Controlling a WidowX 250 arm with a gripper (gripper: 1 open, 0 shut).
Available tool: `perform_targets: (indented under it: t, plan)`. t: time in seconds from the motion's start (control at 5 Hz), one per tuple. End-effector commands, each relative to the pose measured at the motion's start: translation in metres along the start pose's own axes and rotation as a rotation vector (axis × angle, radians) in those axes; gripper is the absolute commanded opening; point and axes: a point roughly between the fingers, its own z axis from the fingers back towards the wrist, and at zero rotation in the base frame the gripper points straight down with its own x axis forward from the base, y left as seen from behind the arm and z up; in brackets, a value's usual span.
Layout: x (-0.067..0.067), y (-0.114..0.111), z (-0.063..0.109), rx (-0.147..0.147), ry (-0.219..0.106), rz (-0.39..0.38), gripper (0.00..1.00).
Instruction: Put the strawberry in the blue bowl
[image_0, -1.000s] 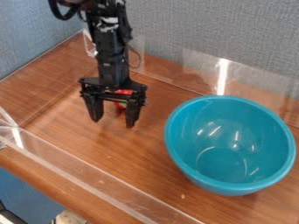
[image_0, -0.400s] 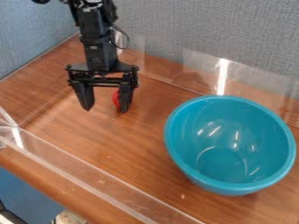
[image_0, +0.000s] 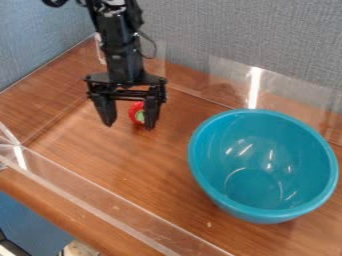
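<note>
The small red strawberry lies on the wooden table, low between my gripper's fingers and close to the right finger. My gripper points straight down over it, jaws open wide, holding nothing. Whether a finger touches the strawberry I cannot tell. To the right, near the table's front, stands the big teal-blue bowl, with nothing inside.
Clear acrylic walls run along the back and front edges of the table. A grey-blue fabric wall stands behind. Bare wood lies between the gripper and the bowl.
The gripper has risen a little off the table and stayed open. The strawberry now shows between the fingers, still on the table.
</note>
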Motion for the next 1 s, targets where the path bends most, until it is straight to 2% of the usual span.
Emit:
perform_targets:
  t: [0.0, 0.2, 0.8]
  plan:
    - [0.021, -0.008, 0.010, 0.000, -0.056, -0.051, 1.00]
    - [0.036, -0.008, 0.006, 0.002, -0.052, -0.063, 1.00]
    - [0.025, -0.003, 0.013, 0.013, -0.042, 0.019, 1.00]
